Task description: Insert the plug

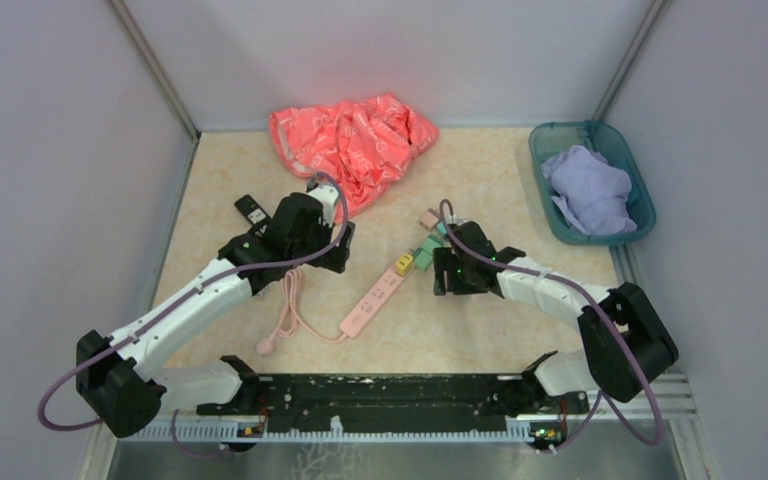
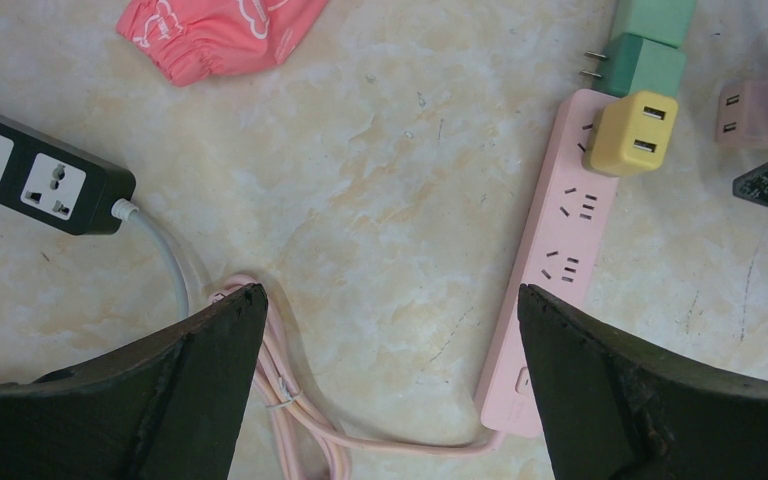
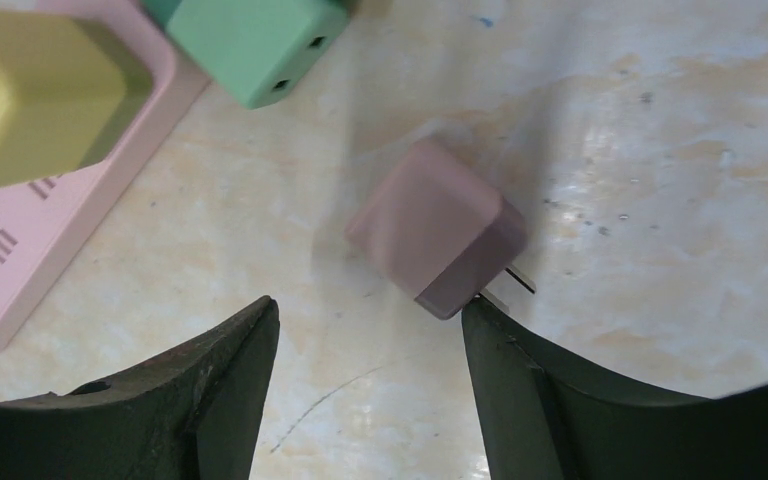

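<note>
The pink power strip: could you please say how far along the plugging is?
Done: the yellow plug sits on the pink power strip. In hand: nothing; the open right claw hovers by the mauve plug, loose on the table. Remaining: grasping it and inserting it in a free socket.

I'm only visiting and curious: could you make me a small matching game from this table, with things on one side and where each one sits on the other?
Things:
1 yellow cube
2 mauve cube
3 purple cloth
4 black power strip

Places:
A in the teal basket
B on the pink power strip
C loose on the table, before the right claw
D at the end of a grey cable

Pairs: 1-B, 2-C, 3-A, 4-D
</note>
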Available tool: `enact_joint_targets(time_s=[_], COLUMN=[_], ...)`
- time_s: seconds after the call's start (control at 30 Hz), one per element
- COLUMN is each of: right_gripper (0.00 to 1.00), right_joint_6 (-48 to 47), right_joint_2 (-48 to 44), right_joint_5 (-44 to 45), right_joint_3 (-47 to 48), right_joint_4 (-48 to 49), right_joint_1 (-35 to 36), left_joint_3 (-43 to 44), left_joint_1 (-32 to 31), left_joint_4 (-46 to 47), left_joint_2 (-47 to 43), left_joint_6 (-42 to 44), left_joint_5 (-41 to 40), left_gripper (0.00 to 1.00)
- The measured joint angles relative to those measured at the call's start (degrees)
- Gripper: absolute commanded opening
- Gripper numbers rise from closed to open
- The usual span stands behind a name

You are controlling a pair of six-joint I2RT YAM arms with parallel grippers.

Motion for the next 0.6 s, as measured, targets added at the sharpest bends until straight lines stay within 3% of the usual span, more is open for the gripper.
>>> enact_joint_targets(time_s=[0.23,0.6], right_gripper=[0.68,0.81], right_joint_6=[-0.3,-8.1], right_joint_2=[0.0,-2.5], right_joint_5=[-2.3,6.8], right_joint_3=[0.1,0.9], right_joint_4=[1.1,0.8], right_joint_1=[3.3,3.3], left_joint_3=[0.0,0.0], left_joint_1=[0.1,1.1], left_joint_4=[0.0,0.1], left_joint_2=[0.1,0.1], left_joint_6=[0.0,0.0], left_joint_5=[0.5,2.5], left_gripper=[1.00,1.00])
